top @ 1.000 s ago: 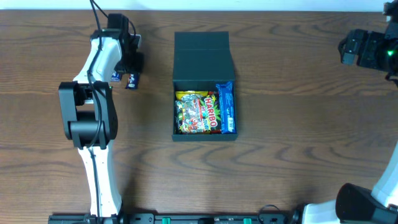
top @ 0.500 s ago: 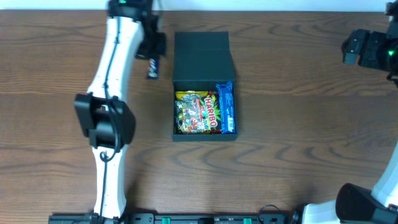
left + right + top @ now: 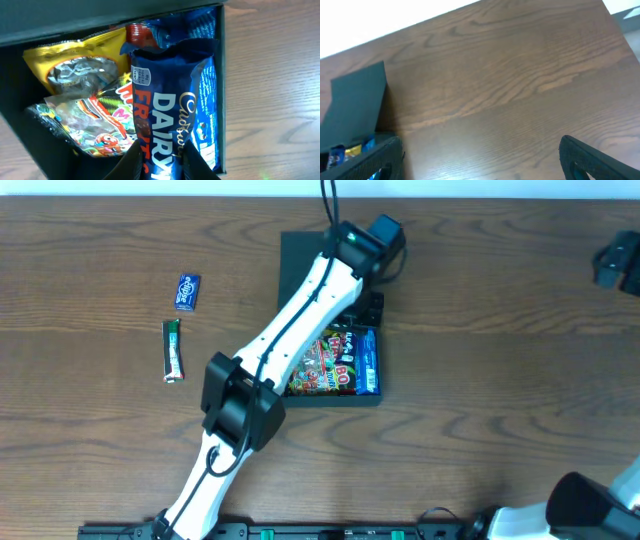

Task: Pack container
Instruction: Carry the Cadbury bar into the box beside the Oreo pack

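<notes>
Blue choc bar was over the container – left arm had swung across w/ it.
Overhead: a sec earlier the left arm sat out at the table's left by the loose sweets; now it reached diagonally across the container (image 3: 300,255), wrist above the back of the open compartment, flap lid flat behind. A blue packet (image 3: 187,291) & a green bar (image 3: 173,350) lay on the wood, so packing wasn't done, I'd judge. Left wrist cam: the left gripper (image 3: 160,167) was nipped near-closed on a Dairy Milk bar (image 3: 167,107), hanging just over the Haribo bag (image 3: 80,75) inside the container; release looked next. Right wrist cam: the right gripper (image 3: 480,162) was spread wide, holding nothing, well apart from the container. The table (image 3: 520,75) was brown wood-grain; past its far edge only a pale strip showed, room otherwise unseen.
</notes>
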Robot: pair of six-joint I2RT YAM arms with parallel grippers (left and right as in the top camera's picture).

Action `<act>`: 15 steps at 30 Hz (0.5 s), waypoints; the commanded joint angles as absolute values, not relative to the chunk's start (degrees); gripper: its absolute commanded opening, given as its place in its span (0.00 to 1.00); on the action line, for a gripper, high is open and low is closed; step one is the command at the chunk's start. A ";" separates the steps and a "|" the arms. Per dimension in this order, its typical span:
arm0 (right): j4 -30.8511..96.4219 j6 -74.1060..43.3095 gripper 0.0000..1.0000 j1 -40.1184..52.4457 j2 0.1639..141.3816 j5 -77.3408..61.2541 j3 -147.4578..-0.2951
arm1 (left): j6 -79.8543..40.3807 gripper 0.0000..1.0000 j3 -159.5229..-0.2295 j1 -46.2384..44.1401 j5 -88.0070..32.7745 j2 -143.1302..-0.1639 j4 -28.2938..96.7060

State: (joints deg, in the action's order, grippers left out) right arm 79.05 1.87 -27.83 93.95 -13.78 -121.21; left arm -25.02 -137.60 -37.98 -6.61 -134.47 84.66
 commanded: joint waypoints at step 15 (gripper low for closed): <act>78.89 1.32 0.99 -31.97 93.86 -19.46 -120.95 | -32.97 0.06 -132.29 -42.89 -0.19 -134.06 84.73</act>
State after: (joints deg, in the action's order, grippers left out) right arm 78.76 1.87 -31.40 93.95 -18.22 -121.21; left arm -34.09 -132.42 -43.66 -0.97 -134.47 84.71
